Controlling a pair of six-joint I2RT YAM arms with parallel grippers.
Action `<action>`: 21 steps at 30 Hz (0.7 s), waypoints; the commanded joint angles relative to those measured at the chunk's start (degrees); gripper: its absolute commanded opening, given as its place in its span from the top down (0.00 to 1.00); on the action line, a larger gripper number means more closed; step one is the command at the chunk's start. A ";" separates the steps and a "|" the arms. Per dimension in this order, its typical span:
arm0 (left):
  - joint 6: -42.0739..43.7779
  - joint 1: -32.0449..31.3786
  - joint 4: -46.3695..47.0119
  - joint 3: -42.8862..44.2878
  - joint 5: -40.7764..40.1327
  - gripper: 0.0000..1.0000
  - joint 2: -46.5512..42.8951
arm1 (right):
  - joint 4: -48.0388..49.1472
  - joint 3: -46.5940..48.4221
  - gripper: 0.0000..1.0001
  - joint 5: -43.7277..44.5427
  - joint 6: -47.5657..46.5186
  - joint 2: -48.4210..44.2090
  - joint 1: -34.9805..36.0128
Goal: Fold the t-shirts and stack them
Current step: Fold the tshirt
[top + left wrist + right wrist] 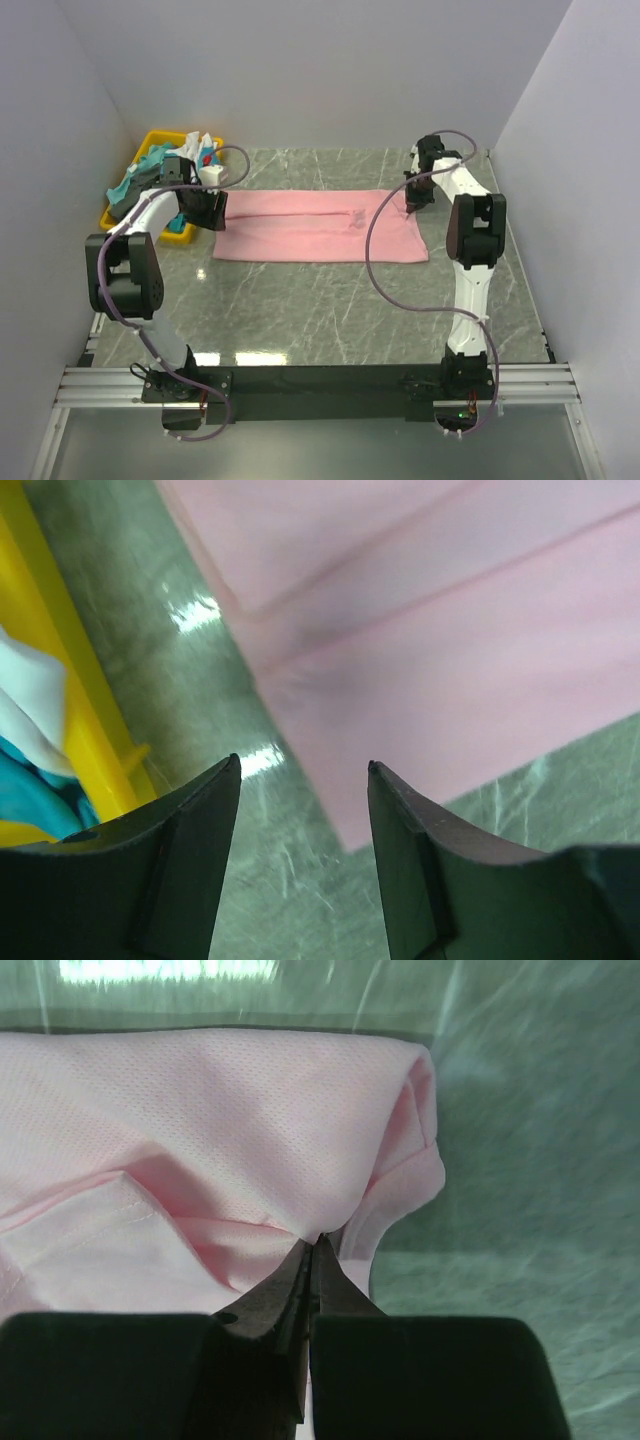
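A pink t-shirt [315,227] lies folded into a long band across the far middle of the marble table. My left gripper [212,210] hangs open just above the shirt's left end; in the left wrist view its jaws [303,770] stand wide apart over the shirt's near-left corner [420,650], holding nothing. My right gripper [410,205] is at the shirt's far right corner. In the right wrist view it [318,1242] is shut on a pinch of the pink fabric [220,1120], which bunches up around the tips.
A yellow bin [155,150] with several crumpled shirts, teal and white, stands at the far left beside my left arm; its yellow wall [75,705] shows in the left wrist view. White walls close in the table on three sides.
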 commanded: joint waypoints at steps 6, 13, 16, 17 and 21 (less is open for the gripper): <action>1.75 -1.45 2.58 11.83 0.50 0.42 7.21 | 1.06 11.12 0.79 7.67 -4.08 1.67 -0.02; 2.27 -4.52 5.74 20.98 -0.37 0.48 16.62 | 2.29 -2.30 0.58 5.64 -6.19 -15.01 -0.11; 3.15 -5.40 6.88 22.92 -1.77 0.54 20.31 | 0.54 -7.58 0.59 3.63 -5.58 -19.77 -0.02; 3.50 -5.58 6.71 23.36 -2.22 0.58 21.10 | 0.10 -8.91 0.64 2.49 -4.88 -20.74 0.06; 7.01 -6.28 5.40 21.61 -4.77 0.67 23.04 | 1.13 -16.90 0.82 -1.56 -1.29 -24.17 0.59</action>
